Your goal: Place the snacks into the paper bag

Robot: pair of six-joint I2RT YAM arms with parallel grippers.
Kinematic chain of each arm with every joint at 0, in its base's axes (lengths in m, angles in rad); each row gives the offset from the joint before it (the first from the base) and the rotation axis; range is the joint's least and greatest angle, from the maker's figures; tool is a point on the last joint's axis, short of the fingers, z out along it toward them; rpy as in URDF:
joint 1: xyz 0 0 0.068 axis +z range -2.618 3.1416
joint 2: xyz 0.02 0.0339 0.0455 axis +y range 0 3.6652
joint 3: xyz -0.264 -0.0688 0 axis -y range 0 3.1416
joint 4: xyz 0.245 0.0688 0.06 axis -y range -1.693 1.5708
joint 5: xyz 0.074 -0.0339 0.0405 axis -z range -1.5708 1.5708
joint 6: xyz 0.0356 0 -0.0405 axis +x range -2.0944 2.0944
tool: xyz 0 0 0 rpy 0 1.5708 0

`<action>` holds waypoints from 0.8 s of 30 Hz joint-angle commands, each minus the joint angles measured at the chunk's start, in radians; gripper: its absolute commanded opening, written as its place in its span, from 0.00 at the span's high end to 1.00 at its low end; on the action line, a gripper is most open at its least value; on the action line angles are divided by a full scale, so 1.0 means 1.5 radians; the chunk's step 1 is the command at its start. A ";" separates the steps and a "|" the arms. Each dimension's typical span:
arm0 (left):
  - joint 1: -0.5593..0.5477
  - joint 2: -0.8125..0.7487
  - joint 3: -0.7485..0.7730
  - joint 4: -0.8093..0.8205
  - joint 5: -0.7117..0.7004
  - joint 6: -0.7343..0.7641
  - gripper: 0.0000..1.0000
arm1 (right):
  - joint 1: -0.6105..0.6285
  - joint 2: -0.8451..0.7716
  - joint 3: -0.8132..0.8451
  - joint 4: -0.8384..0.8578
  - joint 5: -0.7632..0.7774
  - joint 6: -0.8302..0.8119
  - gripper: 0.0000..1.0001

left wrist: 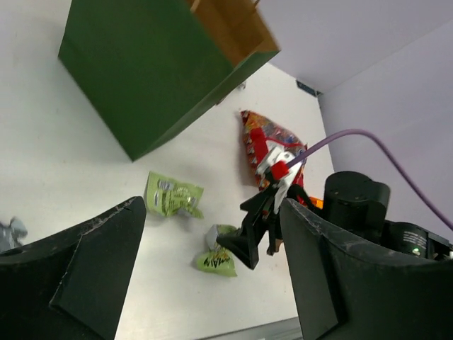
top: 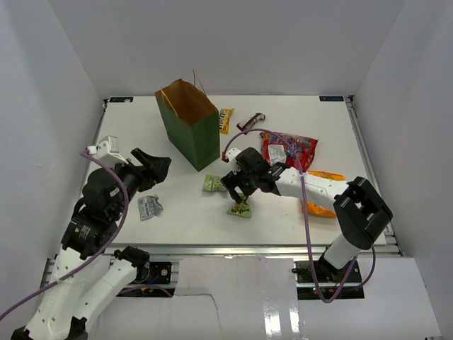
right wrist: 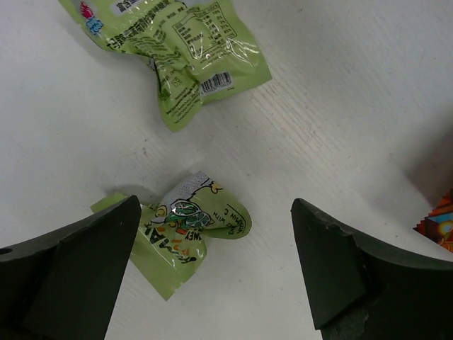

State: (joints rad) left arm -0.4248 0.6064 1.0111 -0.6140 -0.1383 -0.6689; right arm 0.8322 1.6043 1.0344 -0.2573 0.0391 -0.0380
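While the right fingers (right wrist: 71, 269) hang wide over the crumpled packet (right wrist: 187, 227), descend straight — fold centred between them, tips to the desk (right wrist: 340, 106); left fingers (left wrist: 71, 276) gape empty.

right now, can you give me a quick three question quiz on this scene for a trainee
1. True or false: the paper bag stands upright with its mouth open.
2. What lies on the table just below the right gripper? A) a crumpled green packet B) a drink can C) an apple
3. Fill in: the left gripper has its jaws ___ and holds nothing.
Key: 1 true; 2 A; 3 open.
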 commanded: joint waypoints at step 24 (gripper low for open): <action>0.002 -0.045 -0.096 -0.108 -0.055 -0.157 0.12 | 0.006 0.114 0.032 -0.054 -0.012 0.141 0.18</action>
State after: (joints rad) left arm -0.4248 0.5575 0.8738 -0.7597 -0.2108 -0.8997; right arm 0.8383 1.7576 1.0607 -0.2924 0.0196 0.1406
